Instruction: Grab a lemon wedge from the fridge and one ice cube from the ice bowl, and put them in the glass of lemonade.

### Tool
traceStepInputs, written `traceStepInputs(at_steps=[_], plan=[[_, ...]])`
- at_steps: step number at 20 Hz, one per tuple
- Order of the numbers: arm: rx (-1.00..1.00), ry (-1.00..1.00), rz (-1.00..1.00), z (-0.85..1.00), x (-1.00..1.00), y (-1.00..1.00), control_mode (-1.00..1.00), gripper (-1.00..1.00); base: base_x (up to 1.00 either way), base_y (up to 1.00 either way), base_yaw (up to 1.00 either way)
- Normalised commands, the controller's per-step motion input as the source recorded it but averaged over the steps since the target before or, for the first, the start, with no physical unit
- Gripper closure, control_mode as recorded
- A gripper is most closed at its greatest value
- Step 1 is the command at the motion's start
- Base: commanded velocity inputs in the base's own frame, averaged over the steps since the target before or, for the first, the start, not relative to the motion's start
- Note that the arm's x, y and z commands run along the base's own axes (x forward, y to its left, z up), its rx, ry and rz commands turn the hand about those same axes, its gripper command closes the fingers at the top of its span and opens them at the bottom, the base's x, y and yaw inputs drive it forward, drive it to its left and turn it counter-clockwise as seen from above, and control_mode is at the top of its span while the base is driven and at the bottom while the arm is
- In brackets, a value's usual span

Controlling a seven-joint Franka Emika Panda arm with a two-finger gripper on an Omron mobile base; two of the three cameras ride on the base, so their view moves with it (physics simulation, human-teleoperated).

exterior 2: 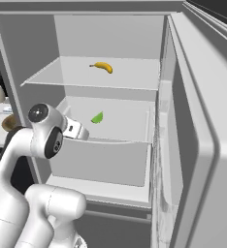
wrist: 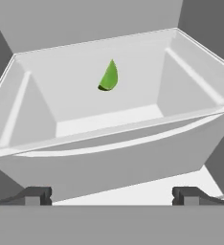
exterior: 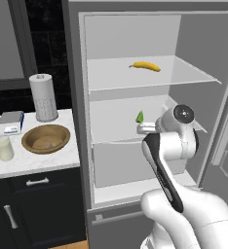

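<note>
Lemon wedge [wrist: 109, 76] lies unobstructed in fridge [exterior: 82, 97] below banana [exterior: 145, 66]; gripper [wrist: 112, 195] spread.

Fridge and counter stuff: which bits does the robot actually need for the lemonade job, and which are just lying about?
Needed:
lemon wedge
fridge
ice bowl
glass of lemonade
tool, open, short of the wedge

Just lying about:
banana
paper-towel roll
small box

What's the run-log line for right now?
stage: reaching for lemon wedge | fridge: open | gripper: open, empty, short of wedge | banana: shelf above | glass, ice bowl: on counter
</note>
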Motion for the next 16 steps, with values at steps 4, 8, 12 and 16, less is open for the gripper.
traceStepInputs(at_steps=[4, 8, 12, 16], plan=[[0.0, 0.1, -0.01, 0.0, 0.25, 0.0, -1.0, -1.0, 0.0, 0.0, 0.0], [0.0, 0.04, -0.01, -0.02, 0.22, 0.0, -1.0, -1.0, 0.0, 0.0, 0.0], [0.0, 0.0, 0.0, -0.12, 0.23, 0.0, -1.0, -1.0, 0.0, 0.0, 0.0], [0.0, 0.0, 0.0, -0.18, 0.28, 0.0, -1.0, -1.0, 0.0, 0.0, 0.0]])
